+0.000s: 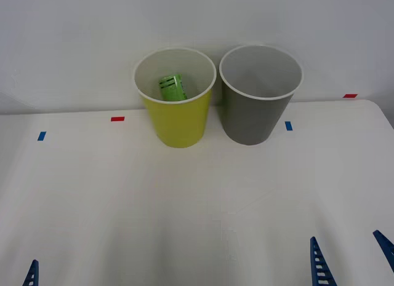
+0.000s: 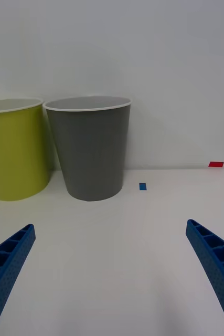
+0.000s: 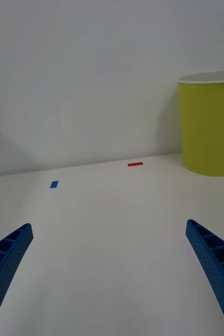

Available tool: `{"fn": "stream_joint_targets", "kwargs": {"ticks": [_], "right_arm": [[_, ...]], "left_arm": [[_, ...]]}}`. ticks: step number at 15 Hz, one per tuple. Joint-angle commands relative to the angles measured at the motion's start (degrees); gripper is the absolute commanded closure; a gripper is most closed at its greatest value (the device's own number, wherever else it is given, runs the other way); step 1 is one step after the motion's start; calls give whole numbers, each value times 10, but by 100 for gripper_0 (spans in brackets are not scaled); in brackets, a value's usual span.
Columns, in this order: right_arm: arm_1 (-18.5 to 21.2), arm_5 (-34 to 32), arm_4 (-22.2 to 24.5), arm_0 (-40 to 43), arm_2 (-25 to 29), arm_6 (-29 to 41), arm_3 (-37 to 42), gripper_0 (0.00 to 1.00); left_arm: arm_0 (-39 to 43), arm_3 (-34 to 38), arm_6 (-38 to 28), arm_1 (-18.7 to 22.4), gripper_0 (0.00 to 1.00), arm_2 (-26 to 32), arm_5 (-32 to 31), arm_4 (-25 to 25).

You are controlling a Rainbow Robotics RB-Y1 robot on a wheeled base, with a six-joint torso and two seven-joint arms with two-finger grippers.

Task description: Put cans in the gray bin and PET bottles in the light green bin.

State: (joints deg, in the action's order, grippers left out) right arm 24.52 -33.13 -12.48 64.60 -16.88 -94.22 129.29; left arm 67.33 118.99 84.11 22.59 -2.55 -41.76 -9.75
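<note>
The green PET bottle (image 1: 173, 88) lies tilted inside the light green bin (image 1: 178, 123), far across the white surface (image 1: 197, 200) from both claws, which hover well above the surface at the near edge. The left claw (image 3: 112, 273) and the right claw (image 2: 112, 273) are both spread wide open and hold nothing, and their blue fingers (image 2: 216, 262) have ribs. The 2 bins are round plastic cups with white rims, narrower at the bottom, and the gray bin (image 1: 255, 114) stands just beside the light green one on its right with nothing seen inside.
</note>
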Motion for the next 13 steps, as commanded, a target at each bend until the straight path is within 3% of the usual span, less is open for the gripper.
{"fn": "stream_joint_targets", "kwargs": {"ticks": [1, 13], "right_arm": [[0, 0, 0, 0, 0, 0, 0, 0], [0, 0, 0, 0, 0, 0, 0, 0]], "left_arm": [[0, 0, 0, 0, 0, 0, 0, 0], [0, 0, 0, 0, 0, 0, 0, 0]]}}
